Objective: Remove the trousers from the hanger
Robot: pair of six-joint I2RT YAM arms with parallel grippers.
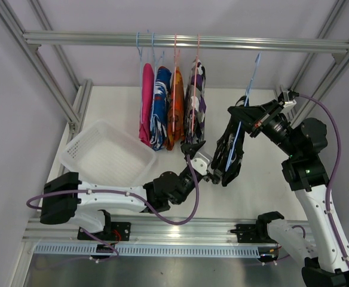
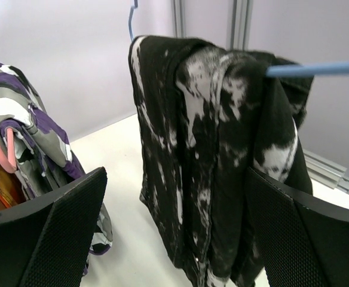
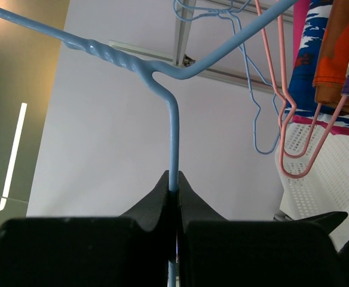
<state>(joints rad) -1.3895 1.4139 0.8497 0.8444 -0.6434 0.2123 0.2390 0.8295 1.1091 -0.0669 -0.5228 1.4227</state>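
Note:
Pink, blue-white-red, orange and purple-white trousers hang on hangers from the top rail. My right gripper is off the rail and shut on the wire of a blue hanger, which carries the black white-specked trousers. My left gripper is open. In the left wrist view the black trousers hang between its spread fingers, the right one overlapping them. The blue hanger bar runs through the fold.
A white plastic basket stands on the table at the left. An aluminium rail crosses the back, with frame posts at both sides. The purple-white trousers hang close to my left finger.

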